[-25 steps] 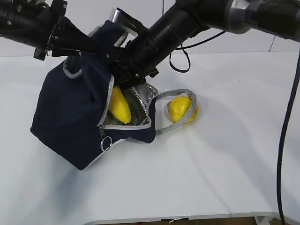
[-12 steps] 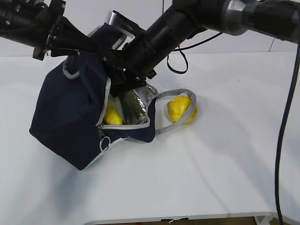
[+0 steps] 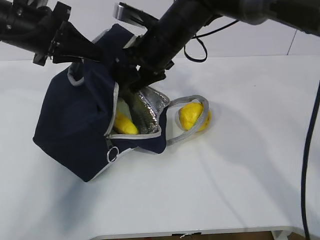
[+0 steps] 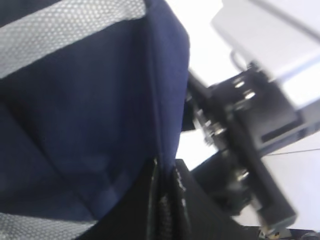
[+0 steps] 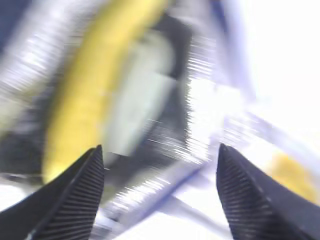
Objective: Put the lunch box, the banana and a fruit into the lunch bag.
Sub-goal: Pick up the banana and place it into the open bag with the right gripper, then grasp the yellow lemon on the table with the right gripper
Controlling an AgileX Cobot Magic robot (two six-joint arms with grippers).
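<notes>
The navy lunch bag [image 3: 75, 130] is tipped up, its foil-lined mouth [image 3: 150, 107] facing right. My left gripper [image 3: 102, 51] is shut on the bag's top edge, and navy fabric [image 4: 165, 125] sits pinched between its jaws [image 4: 162, 200]. The banana [image 3: 125, 125] lies loose inside the bag, blurred yellow [image 5: 87, 95] in the right wrist view. Beside it is a pale green shape [image 5: 142, 95], apparently the lunch box lid. My right gripper [image 3: 131, 92] hangs open at the mouth [image 5: 160, 150], holding nothing. The round yellow fruit [image 3: 192, 116] rests on the table right of the bag.
A grey webbing handle [image 3: 175, 137] loops round the fruit on the white table [image 3: 240, 170]. The ring zipper pull [image 3: 113, 153] hangs at the bag's lower front. A black cable [image 3: 306, 150] runs down the right side. The table's front edge [image 3: 200, 234] is close.
My right gripper has opened and let go of the banana, which has slid deeper into the bag. The right arm has lifted back slightly; the left still holds the bag.
</notes>
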